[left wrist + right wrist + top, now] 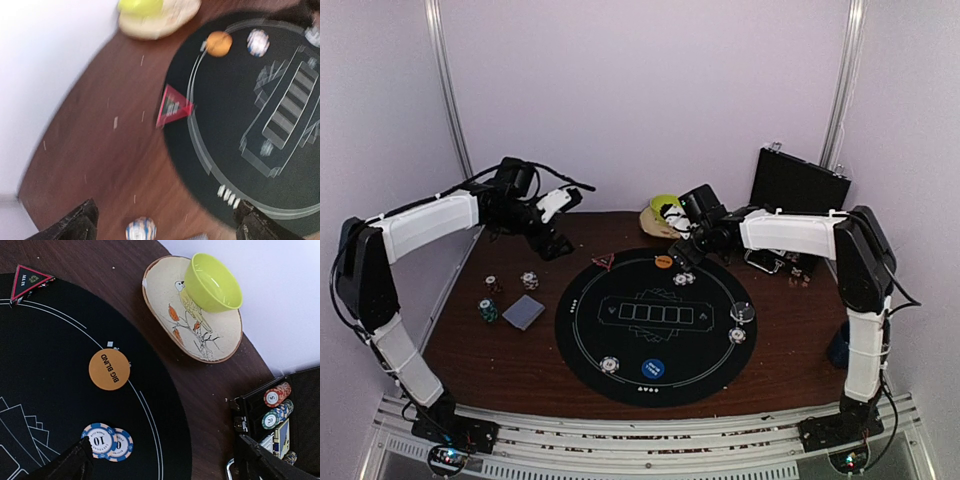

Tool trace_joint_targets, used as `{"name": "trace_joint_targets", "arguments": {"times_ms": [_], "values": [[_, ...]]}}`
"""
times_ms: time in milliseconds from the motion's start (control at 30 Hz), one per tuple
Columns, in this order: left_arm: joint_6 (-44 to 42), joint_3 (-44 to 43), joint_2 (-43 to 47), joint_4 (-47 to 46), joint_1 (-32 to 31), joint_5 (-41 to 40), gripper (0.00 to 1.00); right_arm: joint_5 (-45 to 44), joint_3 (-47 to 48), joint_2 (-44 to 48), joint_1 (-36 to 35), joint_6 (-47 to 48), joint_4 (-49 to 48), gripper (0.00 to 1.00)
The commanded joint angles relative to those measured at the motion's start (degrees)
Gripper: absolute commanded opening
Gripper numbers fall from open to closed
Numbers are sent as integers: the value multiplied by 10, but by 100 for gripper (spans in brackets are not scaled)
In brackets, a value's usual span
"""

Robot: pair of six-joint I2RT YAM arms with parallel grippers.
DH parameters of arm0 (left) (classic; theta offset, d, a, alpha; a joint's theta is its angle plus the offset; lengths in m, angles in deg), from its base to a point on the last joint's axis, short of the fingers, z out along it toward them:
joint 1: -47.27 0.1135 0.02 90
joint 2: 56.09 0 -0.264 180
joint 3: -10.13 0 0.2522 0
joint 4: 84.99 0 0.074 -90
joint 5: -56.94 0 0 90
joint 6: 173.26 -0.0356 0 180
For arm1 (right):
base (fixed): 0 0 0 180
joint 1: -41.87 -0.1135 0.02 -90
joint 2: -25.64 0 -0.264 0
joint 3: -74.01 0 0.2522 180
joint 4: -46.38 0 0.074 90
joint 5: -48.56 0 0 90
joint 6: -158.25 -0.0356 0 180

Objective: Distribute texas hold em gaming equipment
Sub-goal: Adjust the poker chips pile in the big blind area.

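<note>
The poker gear is laid out around the round black felt mat [620, 345], apparently by seat. An orange "BIG BLIND" disc [109, 369] lies just inside the far rim, with two blue-and-white striped chips [107, 441] overlapping beside it. A blue round disc [653, 369] lies at the near rim and a clear disc [742, 312] at the right.

The red triangular "ALL IN" marker [29, 280] straddles the mat's far-left edge, partly on the brown wooden table [470, 350]. A stack of grey-blue-backed cards [523, 311] and a few loose chips [529, 280] wait on the wood to the left, probably not yet dealt out.

The left gripper [165, 215] hangs over the wood near the triangle, fingers spread wide with nothing between them. The right gripper [162, 455] is likewise wide and empty above the chip pair.

At far right, the open black case [798, 185] holds stacked chips [277, 395]. The lime-green plastic bowl [212, 282] looks empty and stands on a cream, bird-painted plate [200, 335].
</note>
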Motion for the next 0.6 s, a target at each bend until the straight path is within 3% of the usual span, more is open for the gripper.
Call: {"name": "trace_joint_targets", "arguments": {"times_ms": [0,233,567], "values": [[-46,107,59,-20,57,45,98,-32,59,-46,-6,-67,51,100],[-31,215,100,-94,67,0,98,-26,113,-107,-13,-106,96,100],[-25,235,101,-103,74,-10,98,-24,105,-131,-23,-113,99,100]]}}
